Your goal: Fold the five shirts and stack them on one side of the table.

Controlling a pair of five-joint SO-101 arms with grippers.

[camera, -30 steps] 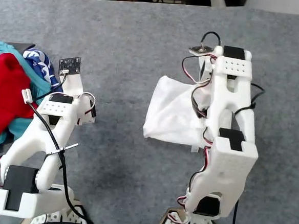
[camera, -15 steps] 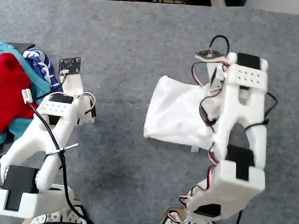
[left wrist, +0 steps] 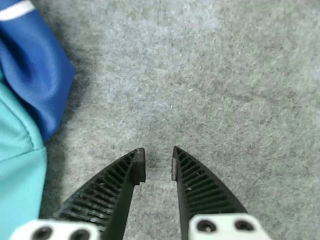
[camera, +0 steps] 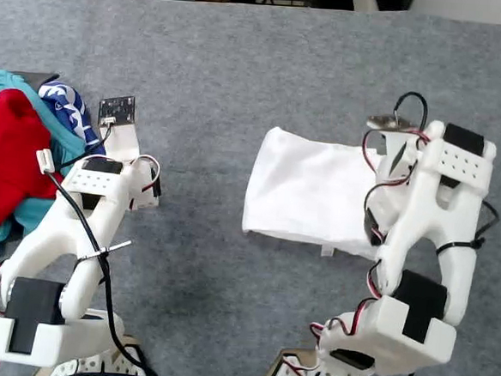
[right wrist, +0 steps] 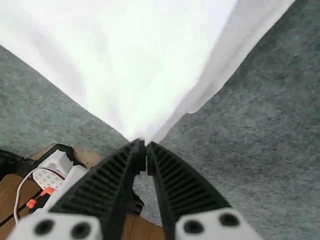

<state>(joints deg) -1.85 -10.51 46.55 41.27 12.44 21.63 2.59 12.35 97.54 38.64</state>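
- The right pincer (right wrist: 146, 145) is pressed together on the white shirt (right wrist: 125, 60). The cloth narrows to a point right at its tips, so the hold looks to be on a thin bit of edge or corner.
- First risk, at the tips: with so little fabric caught, a pull across the grey felt table (right wrist: 260, 125) could tug the cloth free. The felt's drag would help it slip.
- Second risk, just beyond the tips: the shirt fans out from the pinch, with a second layer showing along one edge. Hauling it by a single point would likely bunch or skew it instead of laying a straight fold.
- Farther out, in the high view, the white shirt (camera: 306, 192) lies as a rough rectangle flat on the table. It stretches away from the right pincer toward the other arm, and bare felt separates it from that arm.
- The left pincer (left wrist: 157, 162) is slightly spread, with nothing between its tips, over bare felt.
- Just beside it, off one finger, lies the blue shirt (left wrist: 35, 70). The teal shirt (left wrist: 15, 170) touches the blue one; neither touches the pincer.
- Farthest from it, the red shirt (camera: 8, 149) lies atop the teal in the heap. A careless sweep of this arm could snag the heap and scatter it.
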